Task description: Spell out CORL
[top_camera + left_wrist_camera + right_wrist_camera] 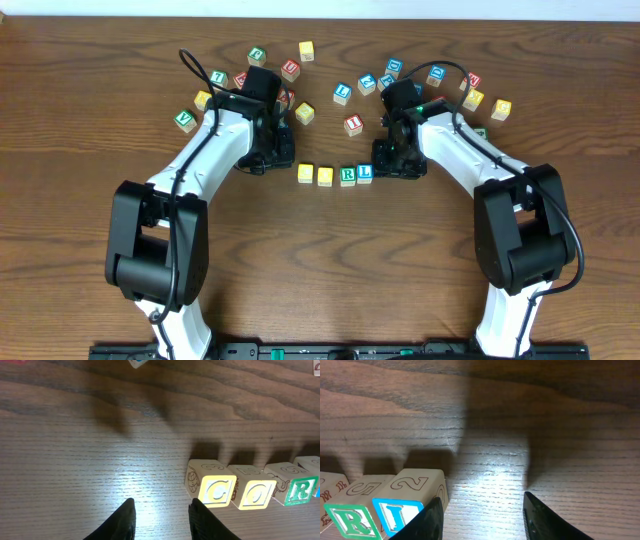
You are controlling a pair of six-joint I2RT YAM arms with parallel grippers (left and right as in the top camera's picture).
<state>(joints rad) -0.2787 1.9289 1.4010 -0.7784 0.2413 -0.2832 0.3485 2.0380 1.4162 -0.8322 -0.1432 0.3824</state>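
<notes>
The left claw (pixel 161 519) and right claw (pixel 481 520) gape empty (flanking the CORL row (pixel 347 175)), stray cubes (pixel 342 93) scattered beyond.

Right gripper (pixel 482 509), jaws parted, hung over the wooden table (pixel 530 420); one finger (pixel 431 515) lay just beside the blue-L cube (pixel 412 491), which adjoined the green-R cube (pixel 351 521).

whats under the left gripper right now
Only bare wooden table shows below the left gripper, which holds nothing; the C cube sits just beside it. In the overhead view the arm covers that spot.
</notes>
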